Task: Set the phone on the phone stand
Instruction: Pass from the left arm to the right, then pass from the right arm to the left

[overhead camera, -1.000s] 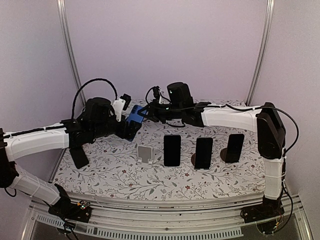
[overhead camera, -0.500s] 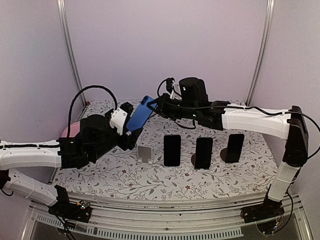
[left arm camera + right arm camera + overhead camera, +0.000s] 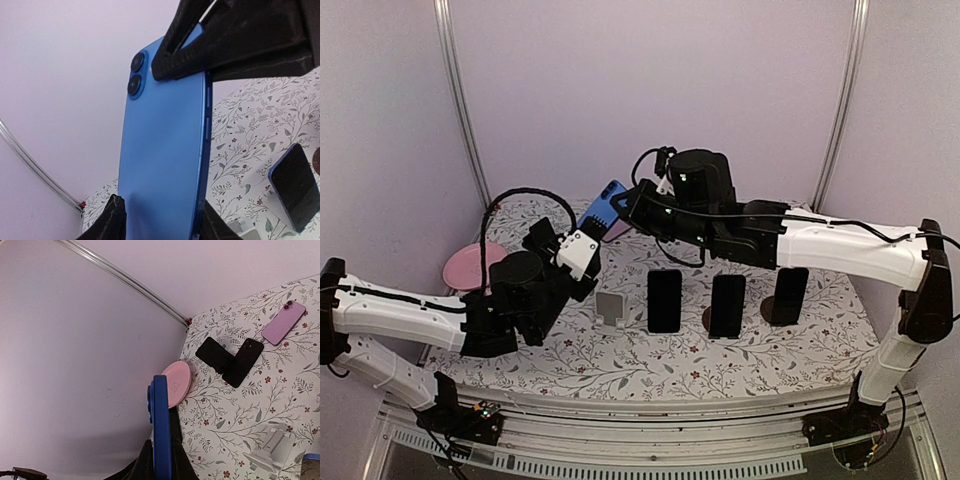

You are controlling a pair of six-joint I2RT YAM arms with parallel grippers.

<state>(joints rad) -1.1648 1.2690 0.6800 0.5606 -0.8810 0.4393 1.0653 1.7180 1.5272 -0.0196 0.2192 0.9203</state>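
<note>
Now the phone [image 3: 603, 212] hangs tilted in the air over the counter [image 3: 560, 352], back left, its top end pinched in the right claw [image 3: 625, 207]. The left claw [image 3: 159, 221] is partly open, fingers flanking the bottom end — grip unclear. Clamp both sides squarely before the right lets go, then lower onto the empty stand [image 3: 611, 307]. No writing is legible.

The left wrist view's bottom edge crops the blue phone [image 3: 165, 165].
</note>
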